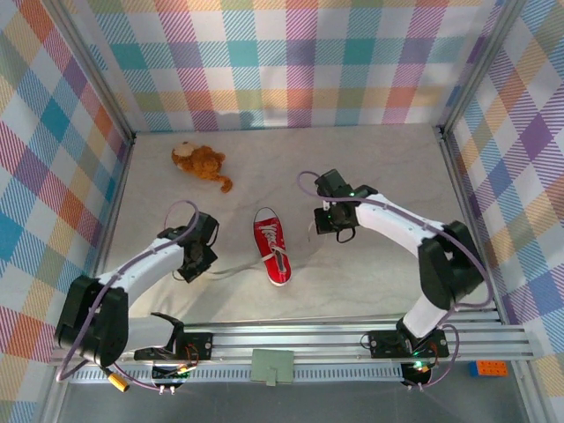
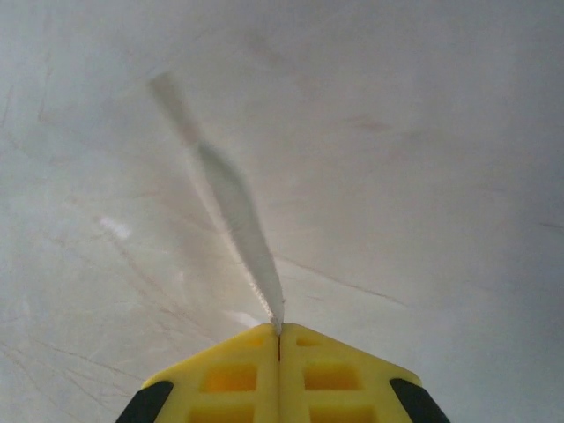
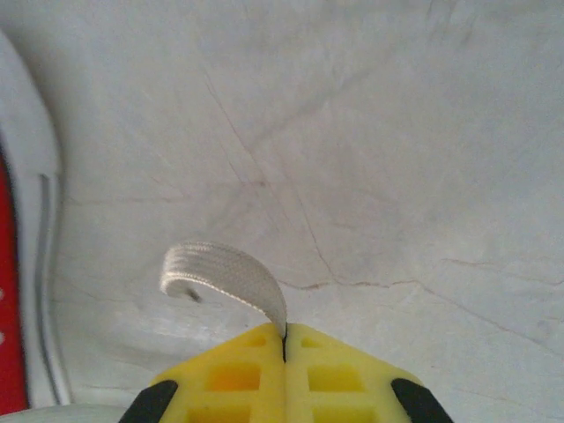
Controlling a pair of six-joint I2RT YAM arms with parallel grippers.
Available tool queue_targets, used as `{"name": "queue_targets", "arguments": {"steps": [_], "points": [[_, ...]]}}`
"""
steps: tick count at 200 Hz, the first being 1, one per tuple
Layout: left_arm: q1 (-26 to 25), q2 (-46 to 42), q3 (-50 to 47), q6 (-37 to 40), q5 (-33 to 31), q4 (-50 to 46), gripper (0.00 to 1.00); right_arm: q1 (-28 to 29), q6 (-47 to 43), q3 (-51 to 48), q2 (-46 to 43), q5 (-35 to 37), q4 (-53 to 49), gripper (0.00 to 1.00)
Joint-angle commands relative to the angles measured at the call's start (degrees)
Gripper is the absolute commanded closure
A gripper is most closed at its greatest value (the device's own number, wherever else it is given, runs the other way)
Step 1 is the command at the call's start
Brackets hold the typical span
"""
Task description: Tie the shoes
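Note:
The red sneaker (image 1: 272,247) with white laces lies in the middle of the table, heel toward the arms. To its left, my left gripper (image 1: 196,264) is low over the table. In the left wrist view its yellow fingers (image 2: 229,379) meet, shut on a white lace (image 2: 233,211) that runs away flat across the surface. On the shoe's right, my right gripper (image 1: 330,220) is shut on the other lace (image 3: 220,273), which curls up out of the jaws. The shoe's white sole (image 3: 35,176) and red canvas (image 3: 7,291) show at the left edge of the right wrist view.
A brown plush toy (image 1: 201,163) lies at the back left, apart from the shoe. Checked cloth walls (image 1: 53,176) close in the table on three sides. The arms' base rail (image 1: 291,339) runs along the near edge.

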Motion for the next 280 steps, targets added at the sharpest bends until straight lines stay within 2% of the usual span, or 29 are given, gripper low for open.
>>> {"name": "queue_targets", "arguments": {"steps": [1,22,50,89,119,123,132,143,166,185,212,244,280], "points": [[-0.20,-2.67,7.89,12.21,1.16,-1.03,1.00,0.08,2.07,-1.97,-5.19,1.25,2.71,1.00],[-2.87,-2.21,14.87,20.72,6.10,0.62,1.00,0.04,2.31,-3.38,-8.69,0.92,3.70,1.00],[-9.32,2.43,23.11,26.99,12.26,7.03,1.00,0.08,2.52,-6.24,-12.23,-0.30,5.47,1.00],[-16.49,20.80,36.19,30.67,17.91,10.56,1.00,0.08,4.65,-12.52,-17.45,-4.40,8.29,1.00],[-17.32,32.84,41.79,30.96,19.85,12.86,1.00,0.03,5.11,-15.91,-21.08,-6.33,8.95,1.00],[-17.32,34.08,42.56,31.08,19.76,12.57,0.95,0.04,4.98,-15.99,-21.36,-6.55,8.79,1.00],[-17.32,36.10,44.22,31.63,19.69,11.62,0.77,0.07,4.41,-15.79,-21.75,-6.78,8.07,1.00],[-17.31,37.20,46.18,32.68,19.62,10.05,0.61,0.13,3.63,-15.34,-21.85,-7.08,7.15,1.00],[-16.77,34.59,47.48,34.59,17.34,8.14,0.42,0.17,1.27,-12.39,-20.16,-7.73,5.29,1.00],[-14.58,30.15,46.08,34.70,16.26,7.06,0.34,0.29,-1.01,-7.82,-16.21,-8.52,4.05,1.00],[-9.51,22.23,39.79,33.67,16.34,6.20,0.31,1.71,-7.22,2.35,-7.15,-10.38,1.90,1.00],[-2.24,11.66,28.71,31.48,16.47,6.27,0.29,5.58,-18.04,20.04,7.78,-13.93,-2.67,1.00],[7.04,0.04,15.40,27.20,22.37,6.36,0.29,12.06,-27.89,42.37,26.55,-18.90,-9.34,1.00]]}}
